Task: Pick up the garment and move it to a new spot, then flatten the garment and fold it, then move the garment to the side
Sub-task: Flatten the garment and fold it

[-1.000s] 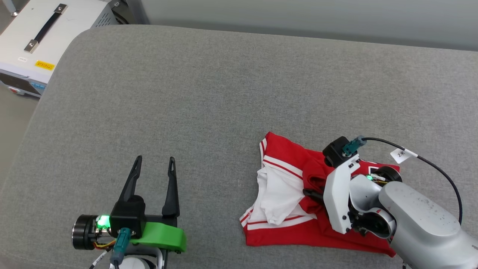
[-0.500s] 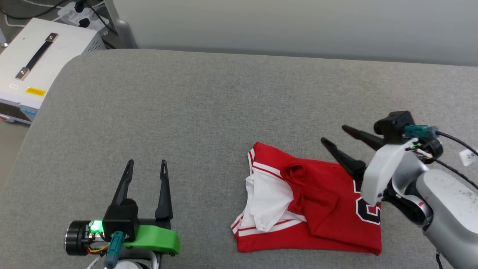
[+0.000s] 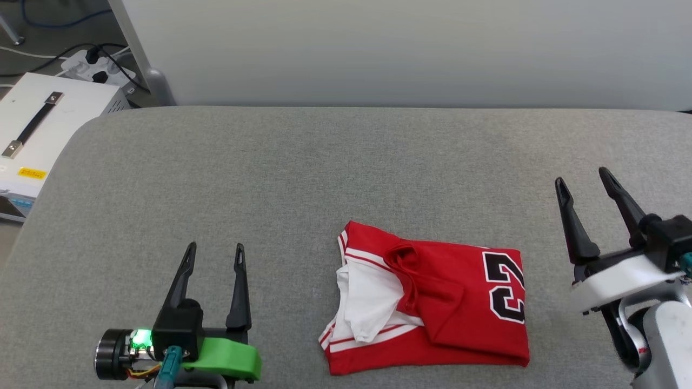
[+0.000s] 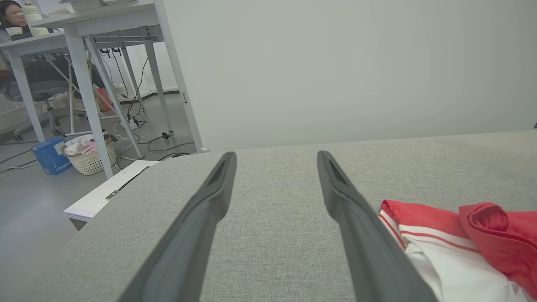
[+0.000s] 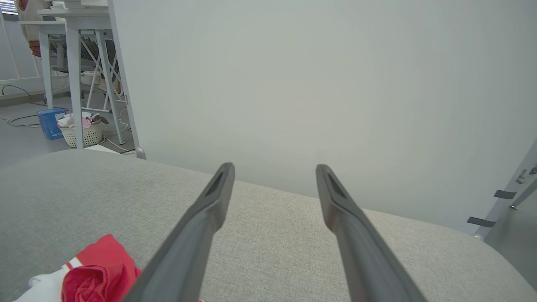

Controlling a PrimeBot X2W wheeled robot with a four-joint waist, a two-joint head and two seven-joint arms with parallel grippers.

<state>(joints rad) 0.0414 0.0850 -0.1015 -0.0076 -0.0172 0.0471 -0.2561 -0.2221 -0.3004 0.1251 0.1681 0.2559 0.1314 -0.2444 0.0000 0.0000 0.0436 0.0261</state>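
- Green plastic bracket (image 3: 227, 354) sits nearest on the left arm's wrist, low at the left of the head view. From it the left gripper (image 3: 215, 247) points straight up the grey cushion (image 3: 324, 173), level and well above its bare surface.
- Its two dark fingers stand wide apart with bare cushion between them. It holds nothing and touches nothing.
- Folded into a rough rectangle, the garment (image 3: 448, 302) lies flat on the cushion between the two grippers. A white sleeve with striped trim is at its left end, black white-edged numerals face up at its right end, and a red fold is bunched across the middle.
- At the lower right a pale wrist carries the right gripper (image 3: 581, 176), its fingers angled up and slightly leftward. It is beside the garment's right edge but apart from it, spread wide and empty.
- From the left wrist view, the left gripper (image 4: 276, 154) has the garment (image 4: 419, 214) just off its right finger. A white case (image 4: 109, 193) lies beyond the cushion's corner.
- From the right wrist view, the right gripper (image 5: 272, 166) has the garment (image 5: 100, 268) low at its left.
- Beyond the cushion stands a pale wall panel (image 3: 378, 48). The left wrist view also shows a wicker basket (image 4: 89, 157), a blue box (image 4: 49, 155) and a desk (image 4: 84, 25) with a person (image 4: 12, 16) seated behind it.
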